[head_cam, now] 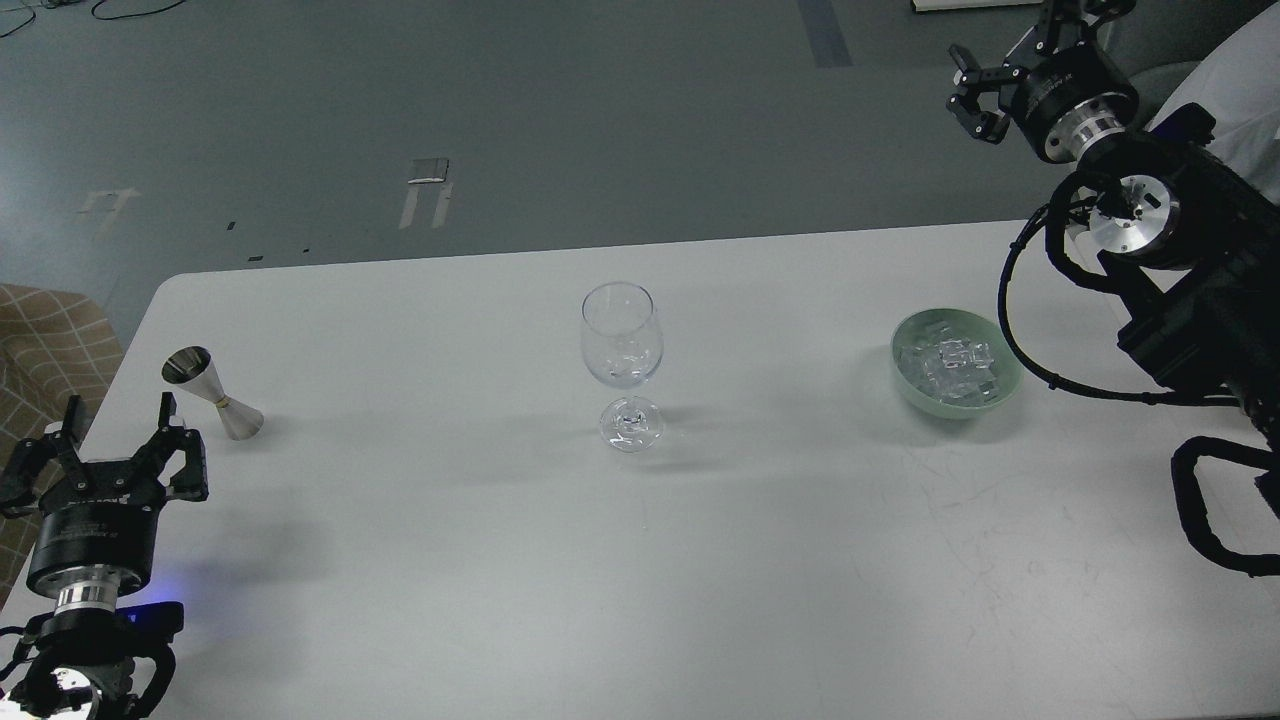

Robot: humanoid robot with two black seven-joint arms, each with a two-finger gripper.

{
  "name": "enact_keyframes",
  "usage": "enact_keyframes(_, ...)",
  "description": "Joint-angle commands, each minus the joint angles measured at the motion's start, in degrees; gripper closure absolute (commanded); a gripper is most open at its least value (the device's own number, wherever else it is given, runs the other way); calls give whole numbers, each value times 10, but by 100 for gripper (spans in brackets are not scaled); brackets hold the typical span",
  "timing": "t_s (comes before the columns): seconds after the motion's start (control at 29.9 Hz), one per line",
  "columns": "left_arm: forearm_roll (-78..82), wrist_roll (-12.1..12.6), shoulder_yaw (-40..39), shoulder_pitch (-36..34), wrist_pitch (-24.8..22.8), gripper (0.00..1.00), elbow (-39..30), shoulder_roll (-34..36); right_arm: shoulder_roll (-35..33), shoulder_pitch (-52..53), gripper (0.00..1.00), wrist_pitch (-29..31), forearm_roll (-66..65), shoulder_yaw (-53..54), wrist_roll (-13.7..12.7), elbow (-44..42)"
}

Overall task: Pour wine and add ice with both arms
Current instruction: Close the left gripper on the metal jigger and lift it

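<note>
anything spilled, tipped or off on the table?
Nothing stands out. The wine glass and jigger stand upright, the ice sits inside the green bowl, and the table shows no puddle, only faint scuffs.
</note>
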Motion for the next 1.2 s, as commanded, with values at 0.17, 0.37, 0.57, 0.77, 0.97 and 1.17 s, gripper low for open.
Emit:
enact_keyframes(0.17,3,8,5,-25,1,29,49,-3,-3,-1,0,-6,0,0,0,-3)
enact_keyframes(0.37,1,11,47,-63,3,28,83,-6,-3,1,0,-8,0,0,0,-3)
enact_keyframes(0.57,2,12,50,-78,14,28,86,-8,-3,3,0,-8,-1,0,-1,-3)
enact_keyframes(0.77,10,13,73,-100,21,28,100,-9,-3,0,0,-8,-1,0,-1,-2)
enact_keyframes(0.97,11,16,73,-129,19,28,145,-8,-3,3,0,-8,-1,0,-1,-1)
enact_keyframes(1.17,10,14,72,-133,19,28,154,-8,-2,4,0,-10,-1,0,-1,-1)
